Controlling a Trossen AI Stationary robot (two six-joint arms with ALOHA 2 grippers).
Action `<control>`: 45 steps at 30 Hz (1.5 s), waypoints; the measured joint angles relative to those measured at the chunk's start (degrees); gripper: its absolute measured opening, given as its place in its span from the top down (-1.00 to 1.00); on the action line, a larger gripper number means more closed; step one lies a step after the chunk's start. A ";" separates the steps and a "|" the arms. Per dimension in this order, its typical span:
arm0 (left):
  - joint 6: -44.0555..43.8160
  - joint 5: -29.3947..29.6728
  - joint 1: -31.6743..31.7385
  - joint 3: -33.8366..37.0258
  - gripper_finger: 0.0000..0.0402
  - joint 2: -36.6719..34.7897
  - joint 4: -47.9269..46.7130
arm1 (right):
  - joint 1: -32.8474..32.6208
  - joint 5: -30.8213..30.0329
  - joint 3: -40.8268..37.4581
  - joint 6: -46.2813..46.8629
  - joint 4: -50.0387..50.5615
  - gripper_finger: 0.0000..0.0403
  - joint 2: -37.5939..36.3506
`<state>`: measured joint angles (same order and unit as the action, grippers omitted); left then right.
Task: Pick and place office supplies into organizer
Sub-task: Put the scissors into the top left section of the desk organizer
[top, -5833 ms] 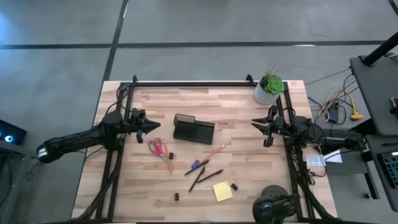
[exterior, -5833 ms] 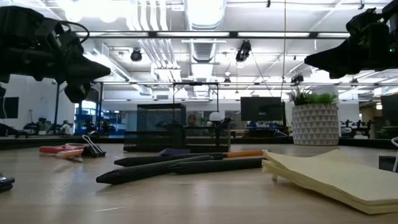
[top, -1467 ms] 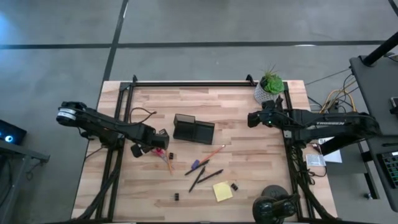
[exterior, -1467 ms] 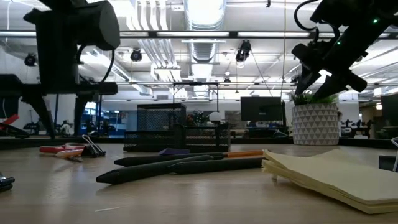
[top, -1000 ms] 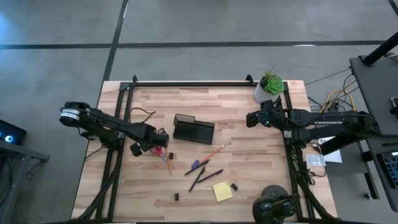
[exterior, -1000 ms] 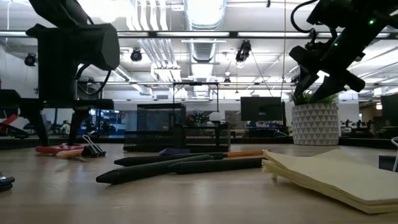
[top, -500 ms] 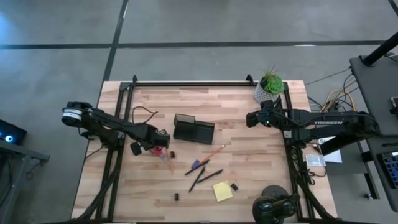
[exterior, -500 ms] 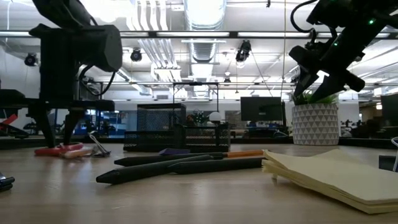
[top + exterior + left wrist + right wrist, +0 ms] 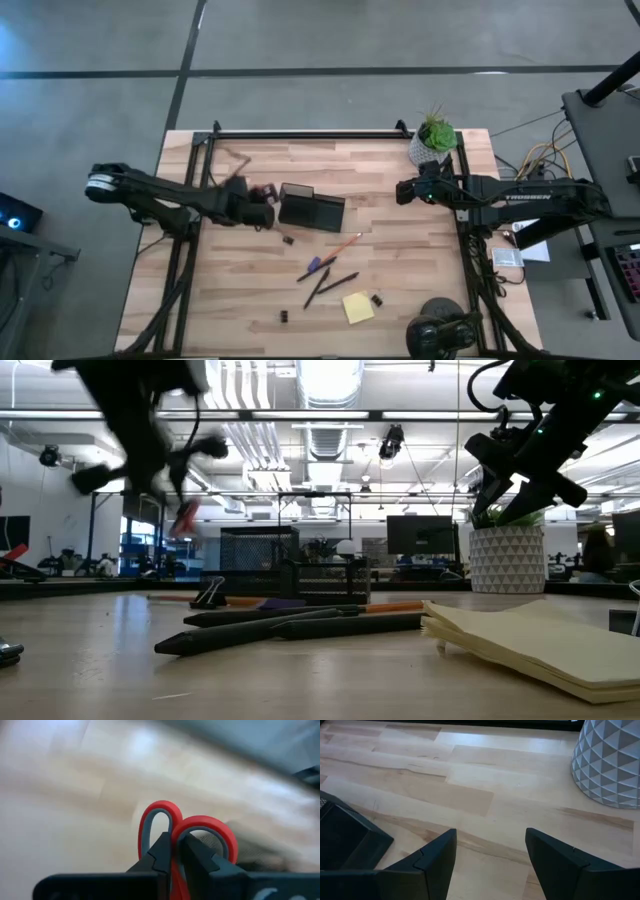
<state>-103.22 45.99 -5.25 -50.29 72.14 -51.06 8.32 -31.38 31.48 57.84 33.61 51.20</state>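
Wooden desk (image 9: 400, 260) below, and my left gripper (image 9: 172, 851) is clamped on the scissors (image 9: 187, 827) at the handles, aloft beside the organizer (image 9: 311, 208). I want them blades-down over a compartment before letting go. Right gripper (image 9: 490, 850) waits open near the plant pot (image 9: 610, 760).

Table (image 9: 400, 290): light wooden slats, black frame along the edges.
Potted plant (image 9: 433, 141): green leaves, white faceted pot, far right corner of table; pot upright, also seen at (image 9: 506, 558) and (image 9: 612, 760).
Floor (image 9: 300, 50): grey, crossed by dark lines.
Room beyond: ceiling lights (image 9: 330, 375), monitor (image 9: 421, 535).
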 joint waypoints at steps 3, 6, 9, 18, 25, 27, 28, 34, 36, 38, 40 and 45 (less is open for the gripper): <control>15.12 4.52 1.39 -3.73 0.95 -2.51 -0.10 | -0.02 -0.15 0.00 0.15 -0.21 -0.15 0.00; 39.16 9.00 2.43 -7.11 0.95 -4.12 5.44 | -0.02 -1.19 0.00 1.16 -0.38 -0.15 0.20; 70.83 10.27 3.70 -8.29 0.95 -5.24 18.44 | 0.00 -4.18 0.00 3.66 -1.17 -0.15 0.44; 111.03 11.25 9.08 -7.24 0.90 -2.15 53.36 | -0.02 -7.58 -0.02 8.18 -2.04 -0.15 1.34; 100.88 3.54 8.95 -5.52 0.89 1.60 54.01 | -0.05 -4.76 -0.04 7.78 -2.39 -0.15 2.18; 99.58 3.84 8.44 -3.98 0.89 2.46 56.18 | -0.04 -4.66 -0.02 6.85 -2.49 -0.15 2.40; 98.97 3.83 8.21 -3.11 0.89 2.81 58.43 | -0.04 -4.41 -0.04 6.30 -2.38 -0.15 2.47; 97.57 6.26 6.93 1.69 0.88 4.99 66.51 | -0.04 -2.65 -0.04 2.79 -2.39 -0.15 2.63; 97.51 7.46 6.97 3.28 0.88 5.71 66.98 | -0.04 -1.71 -0.04 2.12 -2.39 -0.15 2.53; 95.95 7.64 7.03 4.42 0.88 6.39 67.50 | -0.01 -0.57 -0.04 1.30 -2.33 -0.15 2.51; 93.08 7.65 6.87 5.78 0.88 6.82 67.32 | -0.02 0.36 -0.04 0.61 -2.34 -0.15 2.53; 91.94 8.31 6.74 6.77 0.88 8.02 68.04 | -0.02 1.44 -0.04 0.32 -2.30 -0.15 2.56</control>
<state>-11.27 54.30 1.49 -43.52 80.16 16.98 8.29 -29.94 31.44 58.16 31.31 53.76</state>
